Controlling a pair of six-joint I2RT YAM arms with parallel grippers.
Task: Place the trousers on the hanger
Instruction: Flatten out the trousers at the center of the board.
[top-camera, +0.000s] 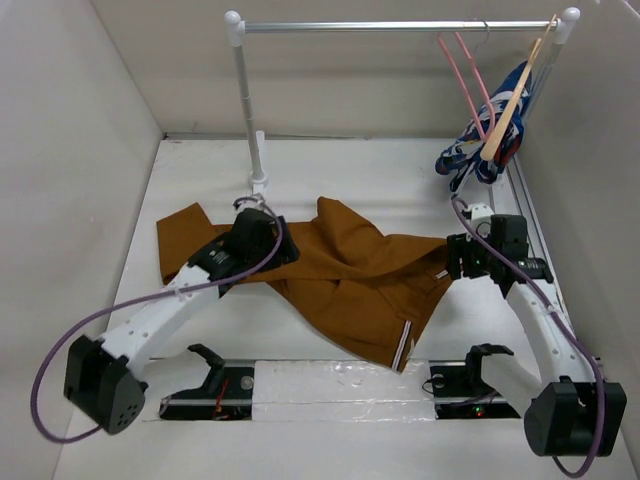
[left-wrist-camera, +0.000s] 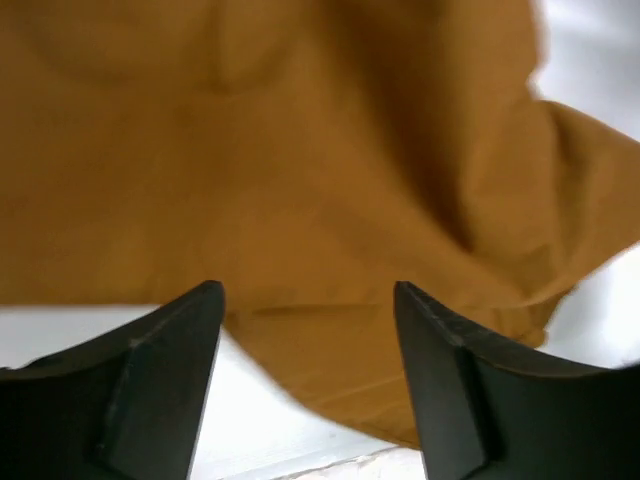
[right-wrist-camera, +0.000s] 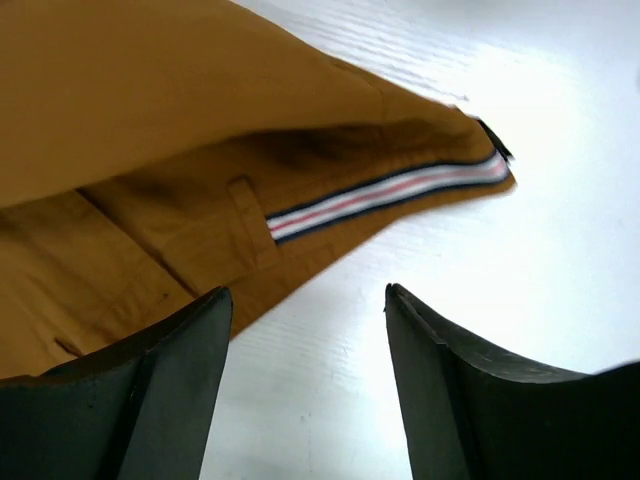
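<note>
On table (top-camera: 330, 180), centre: trousers (top-camera: 340, 270) lying crumpled, one end toward left arm, striped waistband edge (right-wrist-camera: 390, 195) at right; not hung yet
Rear rail (top-camera: 400, 27): pink hanger (top-camera: 462, 70) hooked at right end beside wooden hanger (top-camera: 515, 100) and patterned garment (top-camera: 490, 155), well apart from trousers, so cloth must be lifted to it
Left gripper (left-wrist-camera: 305, 295): jaws wide apart, well above cloth fold, holding nothing
Right gripper (right-wrist-camera: 305, 300): jaws parted, empty, just beside waistband corner; likely placed for grasp at each end, to spread cloth

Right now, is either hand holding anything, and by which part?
Nothing is held: the left hand and the right hand both stand open by the trousers.
</note>
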